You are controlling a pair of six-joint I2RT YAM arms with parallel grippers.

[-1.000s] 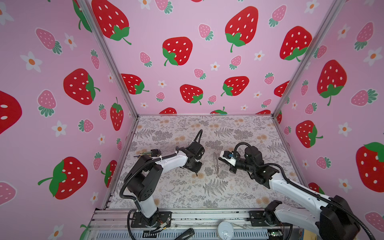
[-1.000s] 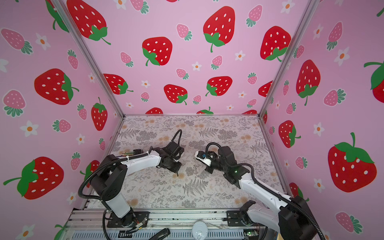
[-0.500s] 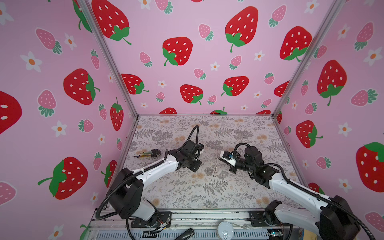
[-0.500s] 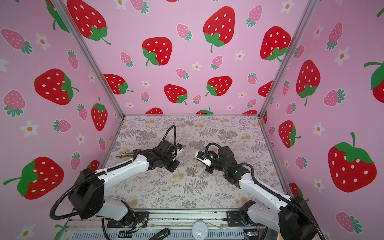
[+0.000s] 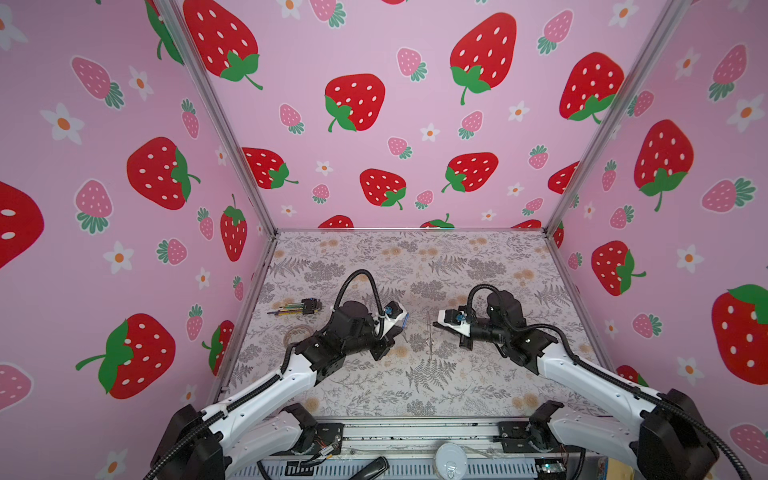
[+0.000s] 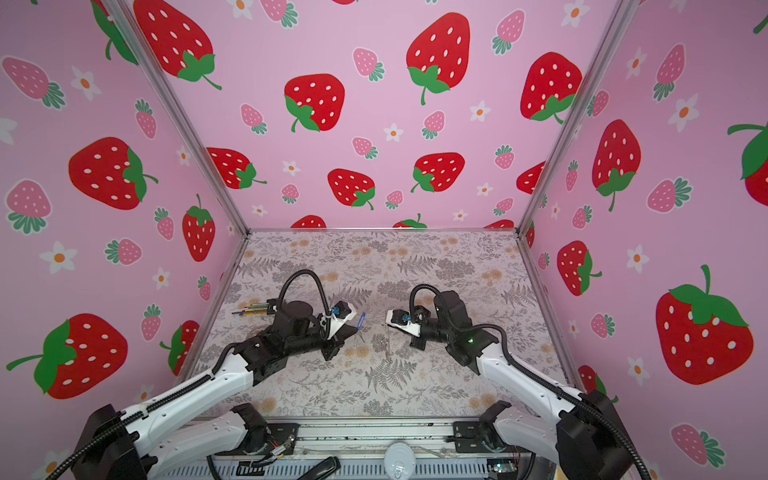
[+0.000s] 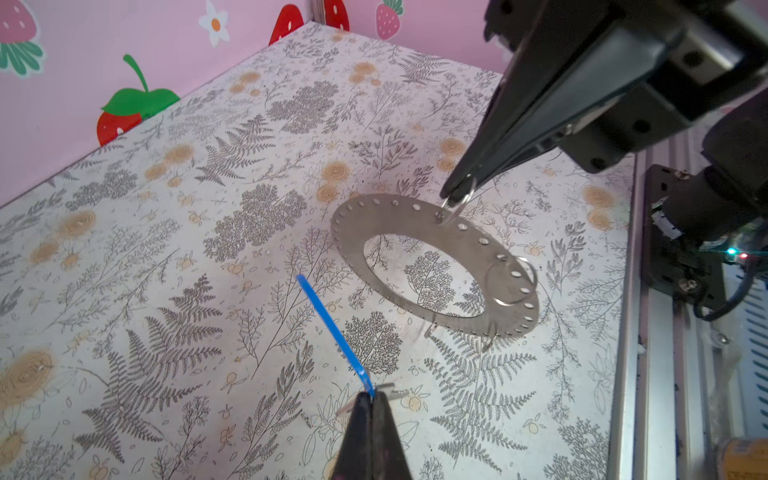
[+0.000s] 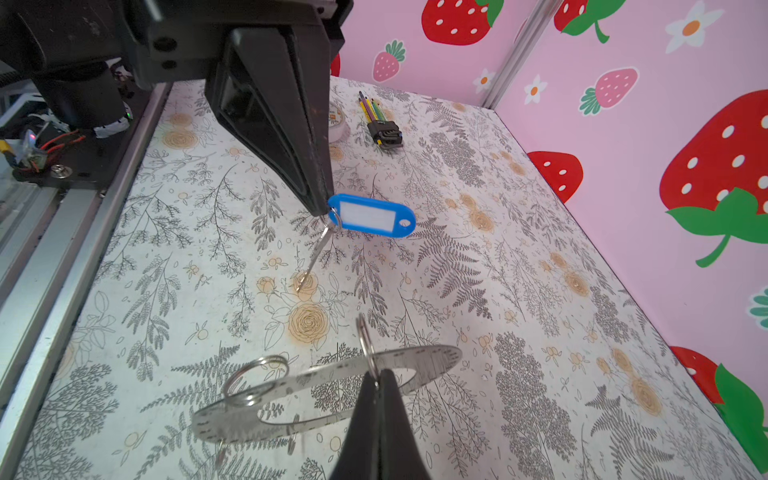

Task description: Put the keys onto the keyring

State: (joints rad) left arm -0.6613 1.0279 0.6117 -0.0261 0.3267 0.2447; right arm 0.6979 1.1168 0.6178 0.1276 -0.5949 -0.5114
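Left jaws clamped on keys at small loop; blue tag juts past tips, metal blade hangs below. Right jaws pinched tight on small split ring threaded through keyring; keyring hangs beneath tips, over desk. Keys and keyring apart, between facing tips.

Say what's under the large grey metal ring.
Floral tabletop shows through the hole of the flat grey metal ring; small wire rings dangle beneath. Its band hides a strip.

Worktop has a fern-and-flower print. Just a dark tool bundle and a clear tape roll lying near the left wall.
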